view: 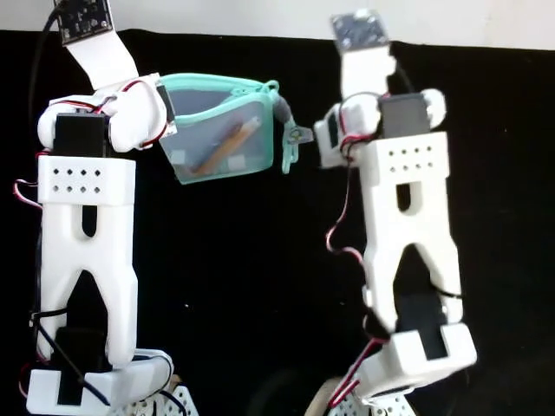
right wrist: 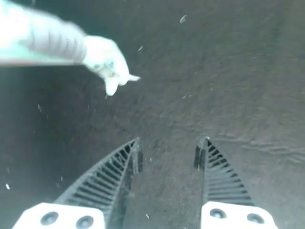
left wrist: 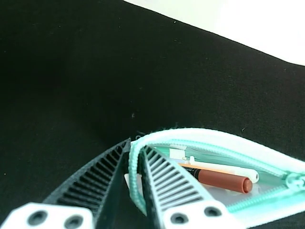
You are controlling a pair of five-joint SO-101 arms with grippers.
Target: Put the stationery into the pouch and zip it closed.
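A broad stretch of black worktop (view: 243, 286) showed between my two arms, and its far edge ran just behind the pouch (view: 221, 130). The left claw (left wrist: 136, 162) was clamped on the pouch's rim at one end, holding it near that far edge. Inside lay a brown-capped pen (left wrist: 221, 180), its print too small to read. The right claw (right wrist: 167, 152) stood spread, nothing between its jaws, with the zip pull (right wrist: 107, 67) near but apart.

The white left arm is held raised, its black-ribbed gripper (left wrist: 136, 149) clamped on the mint-green zip pouch (left wrist: 224, 141). The right gripper (right wrist: 169, 153) is held apart.
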